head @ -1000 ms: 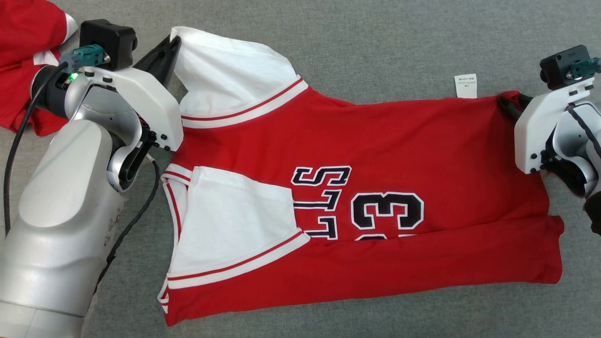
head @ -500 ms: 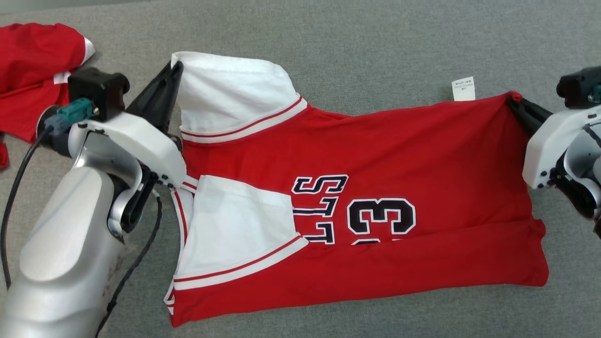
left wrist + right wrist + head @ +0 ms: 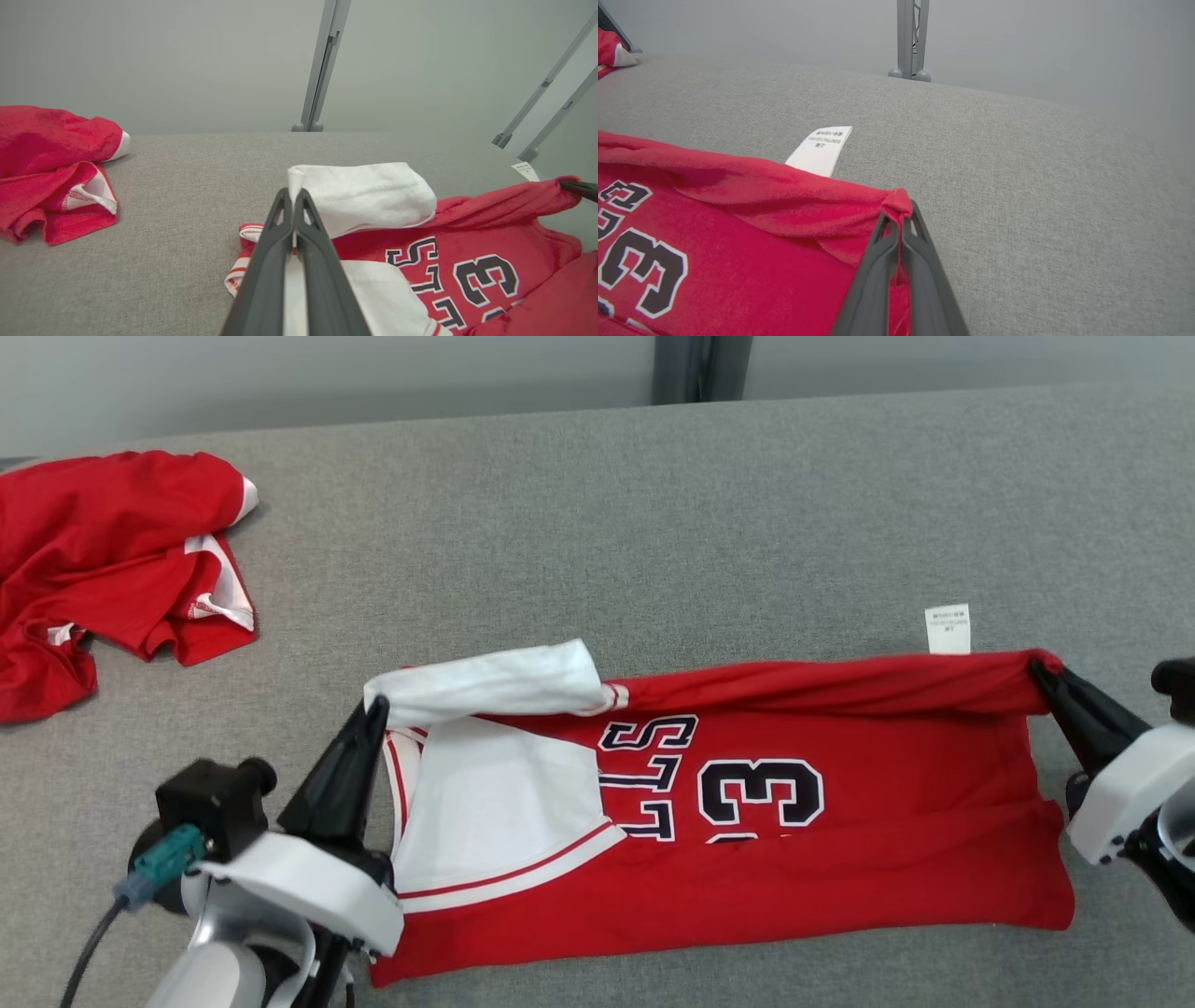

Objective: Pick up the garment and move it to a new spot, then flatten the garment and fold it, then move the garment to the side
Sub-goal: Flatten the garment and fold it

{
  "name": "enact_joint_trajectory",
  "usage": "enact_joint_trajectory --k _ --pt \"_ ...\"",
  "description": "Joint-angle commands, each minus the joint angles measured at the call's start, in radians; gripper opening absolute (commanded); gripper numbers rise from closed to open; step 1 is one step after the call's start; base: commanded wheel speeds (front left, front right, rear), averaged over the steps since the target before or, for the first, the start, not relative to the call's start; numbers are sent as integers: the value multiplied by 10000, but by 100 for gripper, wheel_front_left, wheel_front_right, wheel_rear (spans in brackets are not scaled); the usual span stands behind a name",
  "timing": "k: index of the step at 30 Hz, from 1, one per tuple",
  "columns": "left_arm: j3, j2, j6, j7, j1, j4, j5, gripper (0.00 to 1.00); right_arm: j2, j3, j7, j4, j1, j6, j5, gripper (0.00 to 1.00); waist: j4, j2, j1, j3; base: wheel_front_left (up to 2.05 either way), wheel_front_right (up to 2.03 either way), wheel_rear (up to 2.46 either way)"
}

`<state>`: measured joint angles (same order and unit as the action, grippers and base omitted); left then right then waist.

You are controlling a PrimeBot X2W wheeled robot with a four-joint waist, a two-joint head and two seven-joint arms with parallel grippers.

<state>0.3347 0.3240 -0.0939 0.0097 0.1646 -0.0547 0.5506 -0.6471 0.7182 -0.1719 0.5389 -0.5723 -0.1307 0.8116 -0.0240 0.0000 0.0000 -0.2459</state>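
**Head view: two grippers clamping the far edge of a red jersey point(image 3: 840, 877)**

A grey fabric-covered table point(image 3: 653, 523) is spreading across the head view, and a wall with a grey metal post point(image 3: 689, 369) is standing behind its far edge. The red jersey is lying across the near half of the table, collar end toward the robot's left and hem toward its right. Its black-and-white lettering and a "3" are facing up. Its near edge is resting flat on the cloth, while its far edge is bunching into a long ridge between the two grippers.

A second red garment point(image 3: 103, 551) is lying crumpled at the far left of the table, well apart from the jersey.

The left gripper point(image 3: 373, 709) is reaching in from the lower left. Its dark fingers are pressing together on the corner of the jersey's white far sleeve point(image 3: 495, 681), which is curling over toward the white near sleeve point(image 3: 495, 803). The left wrist view is showing white cloth squeezed between those fingers point(image 3: 280, 242).

The right gripper point(image 3: 1038, 667) is coming in from the right edge and is pinching the red far corner of the hem. The right wrist view is showing that corner poking out above its tips point(image 3: 901, 210).

A small white care label point(image 3: 947, 628) is sticking out from the far edge near the right gripper and is held up off the table.
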Motion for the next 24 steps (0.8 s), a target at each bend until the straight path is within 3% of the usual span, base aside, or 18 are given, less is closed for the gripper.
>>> enact_joint_trajectory --k 1,8,18,19,20,22,23,24 --pt "-42 -9 -113 -8 -294 -159 97 0 -89 -122 -103 -75 312 0 -15 0 44 0 0 185 0 0 0" --pt "32 -144 -455 -56 -1570 -418 365 0 95 -946 -133 -517 1835 -1 -292 0 61 0 0 531 0 0 0" --pt "404 -407 -325 -269 -2068 452 491 0 696 -1924 76 -654 3106 -1 -1197 0 12 0 0 874 0 0 0" --pt "427 -423 -308 -287 -2115 550 493 0 753 -2050 24 -654 3184 -1 -1290 4 12 0 0 898 0 0 0" --pt "469 -439 -292 -302 -2161 660 498 0 804 -2142 -17 -640 3267 -1 -1413 24 11 0 0 921 0 0 0" --pt "491 -470 -269 -341 -2206 874 538 0 904 -2306 -75 -588 3438 -1 -1725 36 7 0 0 957 0 0 0" --pt "472 -475 -257 -394 -2207 968 561 0 960 -2406 -83 -579 3513 -1 -1871 36 6 0 0 969 0 0 0" --pt "456 -494 -262 -417 -2226 1059 573 0 1019 -2489 -134 -571 3580 -1 -1988 43 5 0 0 980 0 0 0"
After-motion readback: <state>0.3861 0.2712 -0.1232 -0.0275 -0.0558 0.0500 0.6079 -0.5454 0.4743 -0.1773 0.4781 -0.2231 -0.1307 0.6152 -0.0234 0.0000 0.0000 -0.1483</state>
